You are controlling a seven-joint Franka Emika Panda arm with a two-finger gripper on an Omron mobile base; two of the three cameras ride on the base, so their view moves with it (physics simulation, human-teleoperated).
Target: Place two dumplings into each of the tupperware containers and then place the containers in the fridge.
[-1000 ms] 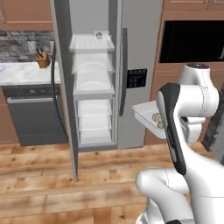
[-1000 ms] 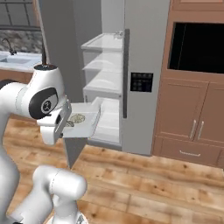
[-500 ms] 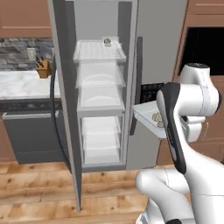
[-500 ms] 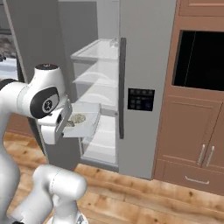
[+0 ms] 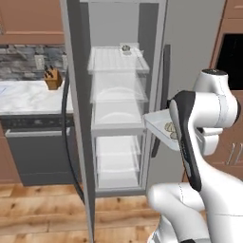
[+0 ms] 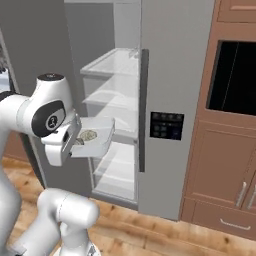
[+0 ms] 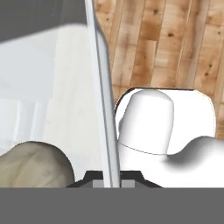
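Pale grey-white tupperware container (image 6: 95, 137), two dumplings (image 6: 88, 135) inside, rides level in the gripper (image 7: 111, 177), whose jaws are pinched together on its rim, so nothing spills. It hangs just before the open fridge (image 5: 118, 123), apparently awaiting a shelf; a small object sits on the top one.

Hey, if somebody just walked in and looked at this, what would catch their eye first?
The fridge with its door open, white shelves bare apart from a small object on the top one. In front of it the white arm holds a tupperware container with dumplings, the end effector shut on its rim.
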